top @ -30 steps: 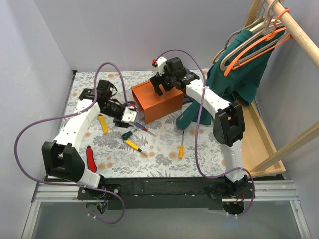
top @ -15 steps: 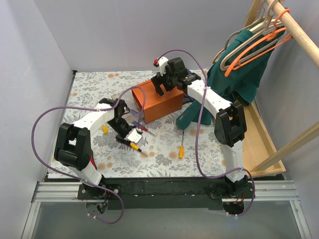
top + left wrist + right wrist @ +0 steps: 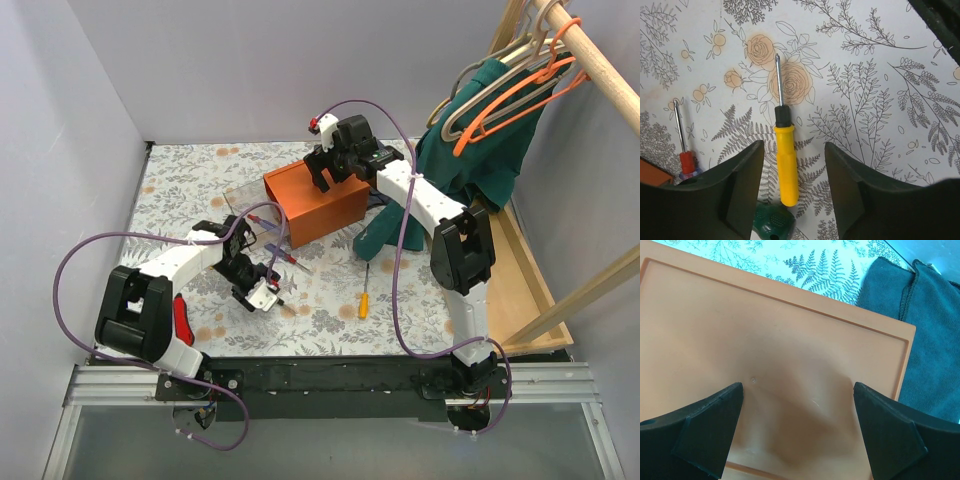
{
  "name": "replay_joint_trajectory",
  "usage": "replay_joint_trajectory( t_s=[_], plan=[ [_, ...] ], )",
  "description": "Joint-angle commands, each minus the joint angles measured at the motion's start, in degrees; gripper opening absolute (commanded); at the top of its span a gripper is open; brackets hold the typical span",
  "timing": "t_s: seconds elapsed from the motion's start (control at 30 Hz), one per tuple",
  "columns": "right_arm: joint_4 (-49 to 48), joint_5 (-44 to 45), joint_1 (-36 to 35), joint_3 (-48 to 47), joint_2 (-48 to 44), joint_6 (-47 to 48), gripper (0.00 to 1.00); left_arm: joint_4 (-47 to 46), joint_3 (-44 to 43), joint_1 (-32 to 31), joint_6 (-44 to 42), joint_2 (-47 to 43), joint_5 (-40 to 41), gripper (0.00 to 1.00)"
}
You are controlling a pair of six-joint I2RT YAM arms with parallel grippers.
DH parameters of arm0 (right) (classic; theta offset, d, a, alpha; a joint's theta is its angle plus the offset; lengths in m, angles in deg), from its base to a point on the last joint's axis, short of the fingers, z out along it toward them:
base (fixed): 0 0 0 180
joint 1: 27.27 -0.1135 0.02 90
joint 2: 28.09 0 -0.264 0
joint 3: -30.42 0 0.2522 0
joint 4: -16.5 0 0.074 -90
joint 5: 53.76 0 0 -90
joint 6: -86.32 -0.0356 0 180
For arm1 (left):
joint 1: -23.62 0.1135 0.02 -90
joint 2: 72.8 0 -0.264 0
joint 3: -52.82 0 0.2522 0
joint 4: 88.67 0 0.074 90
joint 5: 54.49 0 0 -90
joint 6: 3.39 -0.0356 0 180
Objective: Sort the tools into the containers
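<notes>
On the floral table cover (image 3: 180, 190), near its middle, my left gripper (image 3: 793, 146) pointed down over the yellow-handled screwdriver (image 3: 785, 170). Its jaws stood released, 1 finger on either side of the handle with a gap on both sides, so I grasped nothing. The screwdriver lay flat, its tip pointing away from my wrist. At the butt of its handle sat a green-handled tool (image 3: 772, 222), only partly in view; I could not tell whether the 2 touched. Off to 1 side lay the red-and-blue screwdriver (image 3: 686, 160), roughly parallel, its handle partly hidden behind my finger.

Farther back, my right gripper (image 3: 797, 390) hung over the orange box (image 3: 765, 340), jaws spread wide and holding nothing. A dark green cloth (image 3: 935, 340) lay just beside that box, and the clear box (image 3: 250, 205) stood just beside it on the other side. The orange-handled screwdriver (image 3: 364, 300) lay alone on the cover near the cloth's lower end. The red-handled tool (image 3: 182, 322) lay at the near left, by my left arm's base.
</notes>
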Motion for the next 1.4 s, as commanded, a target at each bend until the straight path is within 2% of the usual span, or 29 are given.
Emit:
replay_joint_trajectory(
  t_s=[0.0, 0.1, 0.2, 0.47, 0.57, 0.6, 0.73, 0.8, 0.87, 0.9, 1.03, 1.23, 1.37],
  plan=[
    [12.3, 4.7, 1.6, 3.5, 3.9, 4.3, 0.99, 0.0, 0.2, -0.1, -4.4, -0.9, -2.0, 0.52],
    [12.4, 4.7, 1.6, 3.5, 4.1, 4.2, 0.99, -0.6, 0.0, -0.3, -6.4, 0.6, 0.3, 0.52],
    [12.3, 4.7, 1.6, 3.9, 3.8, 4.3, 0.99, -1.3, -0.6, -1.6, -5.2, 3.3, 3.1, 0.52],
    [12.0, 5.3, 1.8, 6.1, 1.7, 5.3, 0.99, 0.4, -5.9, -6.9, 1.2, 11.1, 4.0, 0.52],
    [12.0, 5.4, 2.1, 6.7, 1.2, 5.4, 0.99, 1.6, -7.4, -7.5, 3.2, 13.3, 4.4, 0.41],
    [12.0, 5.4, 2.2, 6.8, 1.2, 5.4, 0.99, 2.4, -7.7, -7.6, 3.7, 13.7, 5.0, 0.33],
    [12.1, 5.2, 2.4, 7.0, 1.7, 5.0, 0.99, 2.8, -8.3, -7.8, 3.2, 13.6, 5.9, 0.15],
    [12.3, 5.0, 2.5, 6.6, 1.9, 4.9, 0.99, 3.3, -10.1, -7.8, 2.4, 13.5, 5.7, 0.1],
    [12.3, 4.7, 2.5, 6.5, 2.1, 4.8, 0.99, 3.5, -12.8, -7.8, 2.4, 14.0, 3.7, 0.04],
    [12.4, 4.7, 2.5, 6.6, 2.1, 4.7, 0.99, 5.6, -17.6, -7.3, 2.2, 14.6, 2.0, 0.03],
    [12.7, 3.0, 2.5, 8.5, 2.3, 4.2, 0.99, 12.5, -28.4, -7.1, 0.2, 16.5, -5.4, 0.0],
    [13.0, 2.7, 2.5, 8.6, 3.1, 3.6, 0.99, 15.7, -30.9, -5.5, -4.2, 15.7, -10.1, 0.0],
    [12.9, 3.2, 2.6, 8.5, 3.1, 3.9, 0.99, 14.8, -28.9, -5.3, -4.6, 14.4, -13.7, 0.0]
  ],
)
